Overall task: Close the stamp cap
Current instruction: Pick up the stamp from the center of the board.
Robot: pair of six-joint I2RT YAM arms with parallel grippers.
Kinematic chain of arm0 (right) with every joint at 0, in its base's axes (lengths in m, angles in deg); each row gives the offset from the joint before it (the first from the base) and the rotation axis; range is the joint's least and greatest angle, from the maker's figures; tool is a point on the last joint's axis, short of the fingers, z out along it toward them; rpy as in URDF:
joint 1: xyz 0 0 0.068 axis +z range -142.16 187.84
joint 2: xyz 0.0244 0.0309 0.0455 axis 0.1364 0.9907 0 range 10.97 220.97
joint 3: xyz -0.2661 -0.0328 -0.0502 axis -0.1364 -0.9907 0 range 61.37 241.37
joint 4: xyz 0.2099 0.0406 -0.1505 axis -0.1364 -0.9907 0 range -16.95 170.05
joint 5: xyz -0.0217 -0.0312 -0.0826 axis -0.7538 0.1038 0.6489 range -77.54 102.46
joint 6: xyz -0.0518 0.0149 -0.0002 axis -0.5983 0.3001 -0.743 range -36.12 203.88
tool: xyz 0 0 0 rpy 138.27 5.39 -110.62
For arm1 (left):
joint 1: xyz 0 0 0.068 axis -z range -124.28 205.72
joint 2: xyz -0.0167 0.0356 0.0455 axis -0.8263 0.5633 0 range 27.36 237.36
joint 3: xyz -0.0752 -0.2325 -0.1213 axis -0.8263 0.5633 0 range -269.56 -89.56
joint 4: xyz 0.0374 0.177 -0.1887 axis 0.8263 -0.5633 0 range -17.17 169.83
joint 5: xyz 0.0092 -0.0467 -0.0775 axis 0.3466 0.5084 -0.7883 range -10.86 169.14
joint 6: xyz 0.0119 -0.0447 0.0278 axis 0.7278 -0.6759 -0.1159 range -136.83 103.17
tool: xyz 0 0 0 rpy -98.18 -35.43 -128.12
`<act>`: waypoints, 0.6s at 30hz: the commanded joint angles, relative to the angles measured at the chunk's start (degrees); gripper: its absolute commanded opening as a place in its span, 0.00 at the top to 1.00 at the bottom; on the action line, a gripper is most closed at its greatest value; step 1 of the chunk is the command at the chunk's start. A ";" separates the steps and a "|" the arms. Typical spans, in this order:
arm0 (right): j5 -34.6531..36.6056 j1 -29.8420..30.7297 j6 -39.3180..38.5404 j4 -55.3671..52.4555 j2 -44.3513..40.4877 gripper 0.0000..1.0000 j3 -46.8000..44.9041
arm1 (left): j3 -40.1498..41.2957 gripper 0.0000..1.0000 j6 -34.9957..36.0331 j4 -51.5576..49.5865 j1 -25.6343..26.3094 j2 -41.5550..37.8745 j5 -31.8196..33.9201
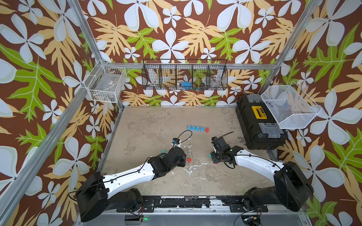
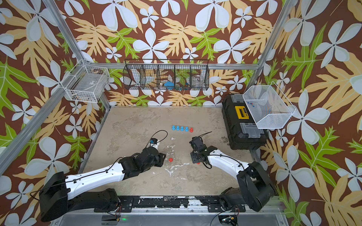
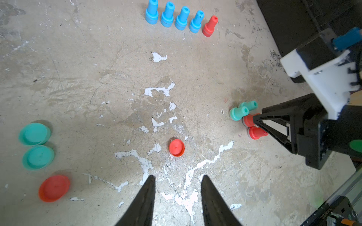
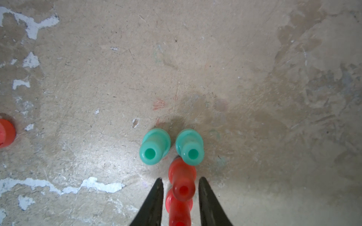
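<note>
We take the black toolbox [image 1: 258,125] at the far right edge of the table [image 1: 147,121] as our mark. Just off its near left corner, the right gripper [image 4: 181,179] points down over a cluster of four upright stamps. Its fingers stand apart, one on each side of a red stamp [image 4: 182,174]. The right wrist view shows a thin gap on both sides, so nothing is clamped. A second red stamp [image 4: 178,207] stands just beside the first, on the side away from the toolbox. Two teal stamps [image 4: 154,146] stand side by side just past the fingertips, and one of them is close against the red stamp.

Farther from the toolbox, about midway between the two arms, a red cap [image 3: 176,147] lies flat on the table, well apart from the red stamp. The left gripper [image 3: 177,177] hangs near this cap without touching it. Its fingers are apart, with only bare table between them.

Farthest from the toolbox, beside the left arm, lie two teal caps [image 3: 34,134] and a second red cap [image 3: 54,188], all flat and close together. To the left of the toolbox's middle, a row of stamps [image 1: 197,128] stands upright: four blue and one red, with the red one nearest the toolbox.
</note>
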 commanded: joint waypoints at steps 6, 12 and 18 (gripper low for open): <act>1.26 0.05 0.40 1.32 0.78 0.69 -0.10 | 1.34 0.58 0.16 -1.34 -0.54 -1.10 0.72; 1.43 0.05 0.51 1.62 0.71 0.70 -1.04 | 1.77 0.58 0.16 -1.20 -0.89 -1.43 0.69; 1.14 0.05 0.66 2.28 1.12 0.73 -1.34 | 2.26 0.58 0.16 -1.29 -1.20 -2.12 0.65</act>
